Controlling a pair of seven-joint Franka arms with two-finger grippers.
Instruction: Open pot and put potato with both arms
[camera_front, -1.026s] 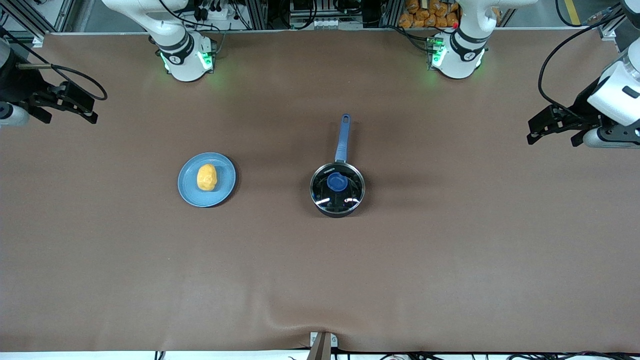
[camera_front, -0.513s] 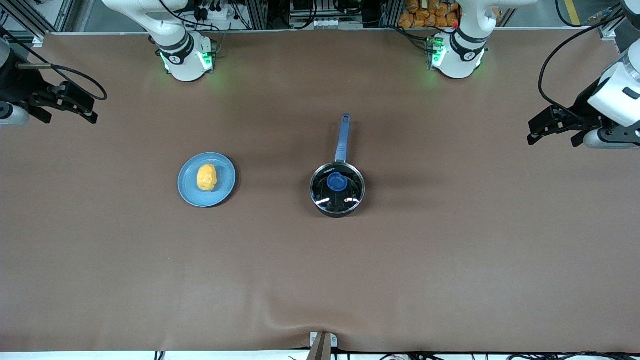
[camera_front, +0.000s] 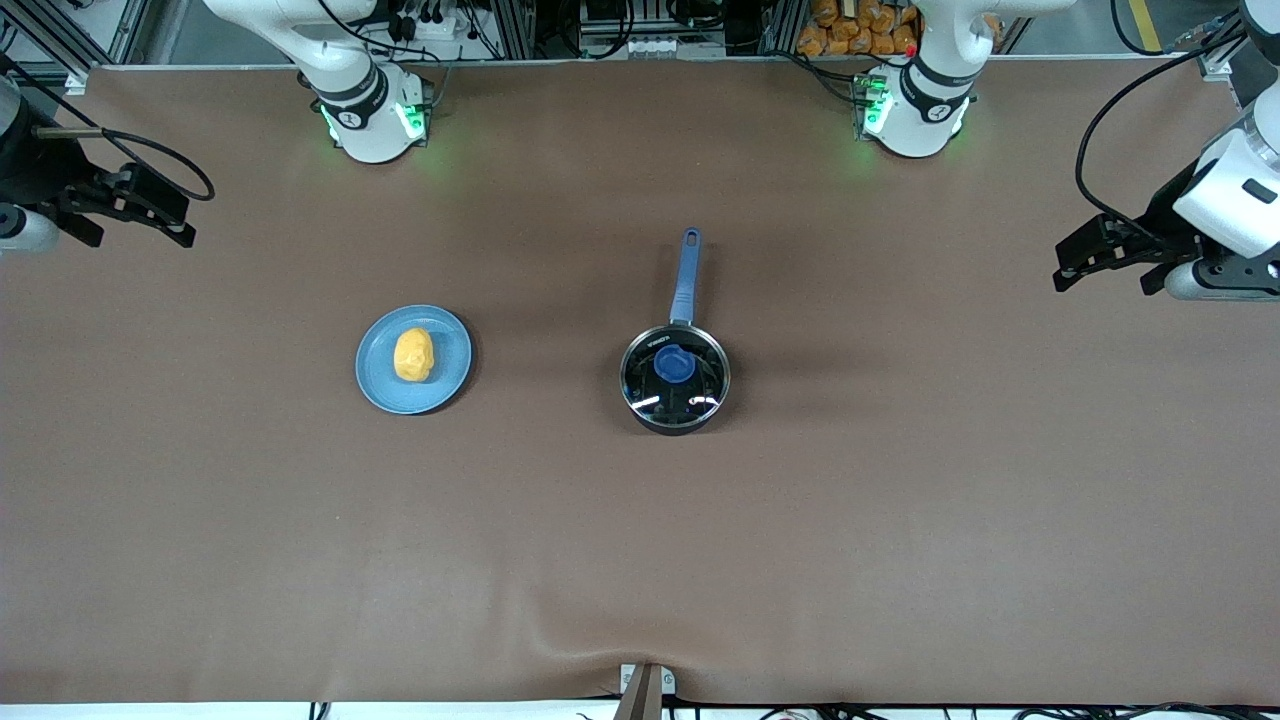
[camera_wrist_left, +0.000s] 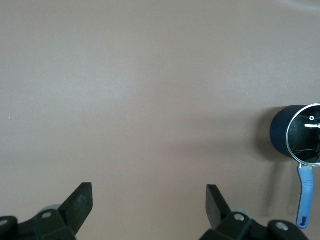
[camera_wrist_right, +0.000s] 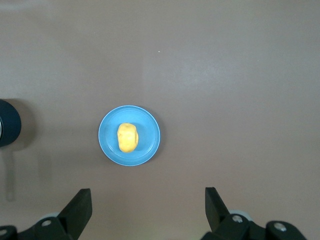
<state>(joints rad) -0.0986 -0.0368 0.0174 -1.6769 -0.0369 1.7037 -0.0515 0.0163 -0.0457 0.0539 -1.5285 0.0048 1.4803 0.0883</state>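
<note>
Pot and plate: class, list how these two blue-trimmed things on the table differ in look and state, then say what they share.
The pot is black and deep-walled; the plate is flat and wholly blue. The pot has a long blue handle pointing toward the robots' bases; the plate has none. The pot is shut under a glass lid with a blue knob; the plate lies open, bearing the potato. Both are round, rest on the table, and are untouched.

Pot (camera_wrist_right: 9, 123) cut by right wrist view edge; lid glare hides pot interior.
</note>
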